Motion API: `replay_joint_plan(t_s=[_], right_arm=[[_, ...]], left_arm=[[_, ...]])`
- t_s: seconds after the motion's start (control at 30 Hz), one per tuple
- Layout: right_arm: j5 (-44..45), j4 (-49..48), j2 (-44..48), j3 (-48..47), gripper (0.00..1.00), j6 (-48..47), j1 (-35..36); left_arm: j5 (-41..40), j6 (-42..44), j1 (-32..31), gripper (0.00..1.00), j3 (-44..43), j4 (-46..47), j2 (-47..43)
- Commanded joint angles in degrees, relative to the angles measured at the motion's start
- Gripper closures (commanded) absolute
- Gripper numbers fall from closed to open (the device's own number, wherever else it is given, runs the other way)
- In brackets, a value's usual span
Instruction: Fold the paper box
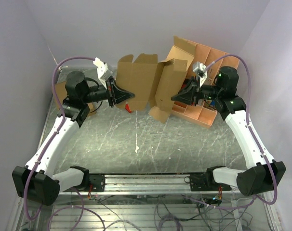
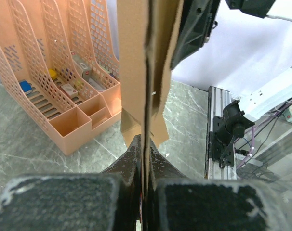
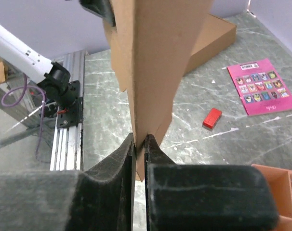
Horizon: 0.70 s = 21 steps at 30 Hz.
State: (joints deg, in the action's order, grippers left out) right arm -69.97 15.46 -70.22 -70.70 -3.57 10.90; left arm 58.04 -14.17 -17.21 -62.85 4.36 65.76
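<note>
Top view: the box (image 1: 142,79) hangs in the air above the counter (image 1: 184,144), a partly opened brown sheet with flaps standing up. The left end effector (image 1: 132,95) grips its left lower edge and the right end effector (image 1: 173,98) grips its right side. A peach organizer (image 1: 204,114) lies behind the right arm.

Left wrist view: the left end effector (image 2: 143,142) is clenched on the thin edge of the box (image 2: 135,67), which rises straight up from between the fingers (image 2: 131,156). The organizer (image 2: 54,86) stands on the counter (image 2: 20,159) to the left, with small items in its slots.

Right wrist view: the right end effector (image 3: 140,140) is pinched tight on a lower corner of the box (image 3: 158,57). Beyond it a red block (image 3: 212,118) and a pink booklet (image 3: 262,86) lie apart on the counter (image 3: 107,115), and a larger carton (image 3: 213,36) rests further back.
</note>
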Motion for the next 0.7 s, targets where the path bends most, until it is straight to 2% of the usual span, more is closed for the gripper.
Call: replay_joint_plan(t_s=[0.0,0.37,0.4,0.53,0.63,0.67], right_arm=[[1.11,-5.53,1.02,2.16,1.00,4.95,-0.52],[-0.65,-9.01,1.75,4.81,1.00,7.38,-2.39],[-1.96,-8.85,1.63,4.84,0.97,6.95,-2.37],[-2.95,-2.99,1.78,3.87,0.51,-0.65,-2.62],[-1.89,1.59,2.72,2.86,0.32,-6.25,-3.25],[-1.12,2.56,2.85,2.43,0.29,-7.82,-3.51]], left_arm=[[-0.17,-0.52,-0.59,0.93,0.49,2.29,-1.59],[-0.40,0.09,-0.63,0.93,0.89,1.50,-2.12],[-0.69,0.42,-0.63,0.93,0.93,1.18,-2.17],[-1.49,3.45,-0.55,0.93,0.66,-1.81,-2.07],[-2.42,9.37,-0.54,0.93,-0.83,-6.82,-1.49],[-2.91,11.84,-0.50,0.93,-1.58,-9.22,-1.12]])
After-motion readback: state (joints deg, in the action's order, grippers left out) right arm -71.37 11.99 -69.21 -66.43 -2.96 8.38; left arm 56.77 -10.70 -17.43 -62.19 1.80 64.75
